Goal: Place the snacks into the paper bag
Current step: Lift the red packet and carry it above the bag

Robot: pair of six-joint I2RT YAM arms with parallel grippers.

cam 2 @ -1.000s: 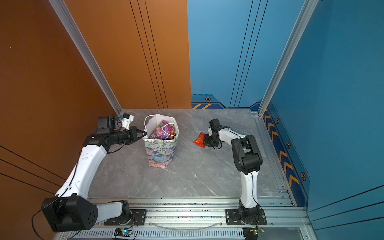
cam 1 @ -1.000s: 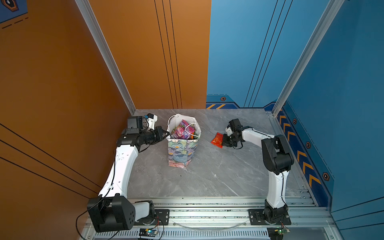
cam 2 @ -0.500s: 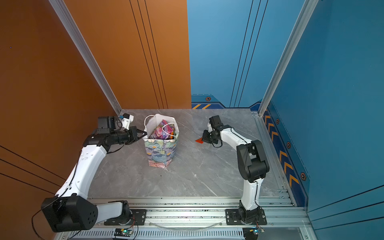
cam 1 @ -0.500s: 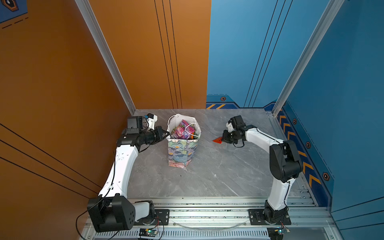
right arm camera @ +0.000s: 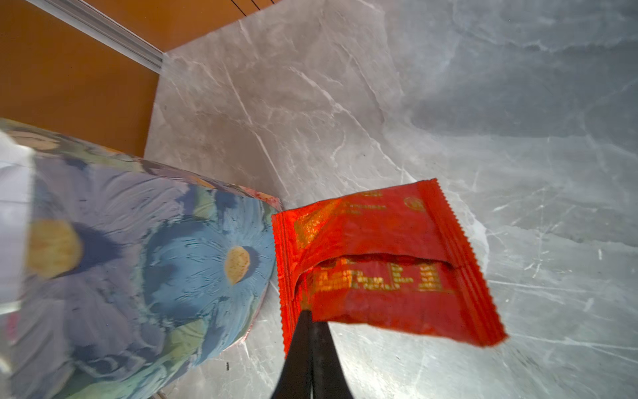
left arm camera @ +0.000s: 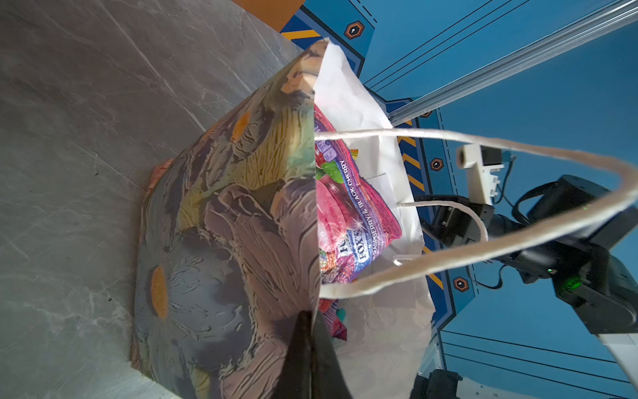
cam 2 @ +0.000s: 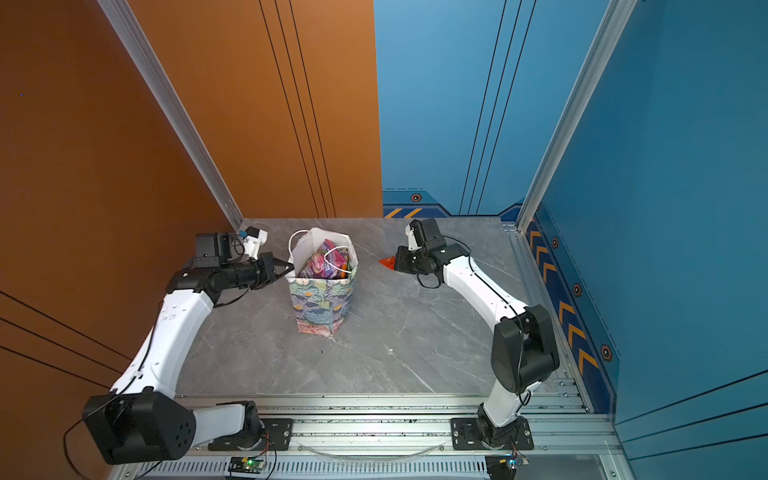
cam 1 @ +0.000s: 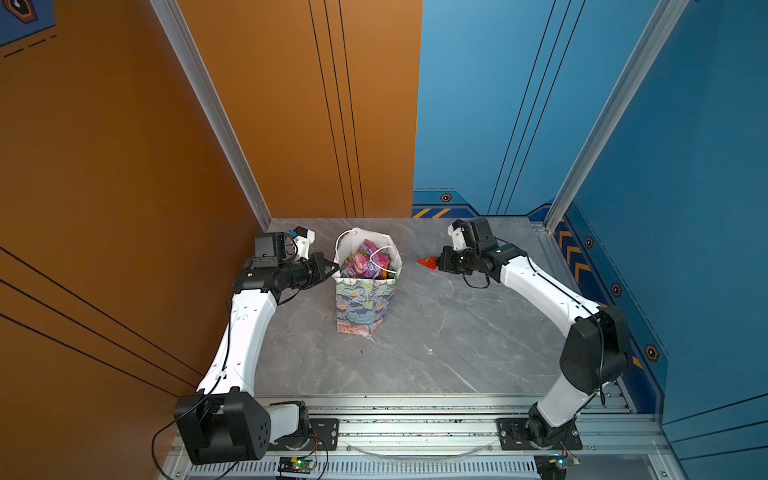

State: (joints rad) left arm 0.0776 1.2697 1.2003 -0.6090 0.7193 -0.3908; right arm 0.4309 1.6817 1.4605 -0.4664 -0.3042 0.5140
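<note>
The paper bag [cam 1: 365,305] [cam 2: 324,305] stands upright at the back left of the grey table, printed with painted flowers. Inside it lie several snacks, a purple FOX'S packet [cam 1: 365,261] [left arm camera: 355,214] on top. My left gripper [cam 1: 336,266] [cam 2: 288,266] [left arm camera: 312,316] is shut on the bag's near rim. My right gripper [cam 1: 437,262] [cam 2: 394,263] [right arm camera: 309,315] is shut on the corner of a red snack packet [cam 1: 427,262] [cam 2: 386,262] [right arm camera: 379,262]. That packet hangs above the table, right of the bag [right arm camera: 138,259] and apart from it.
An orange wall runs along the left and back left, a blue wall along the back right and right. An aluminium rail [cam 1: 415,415] with both arm bases borders the table's front edge. The bag's white cord handles [left arm camera: 518,248] loop over its mouth.
My right gripper has lifted the red packet off the table and raised it, with the arm stretching out. The left gripper and the bag have not moved.
</note>
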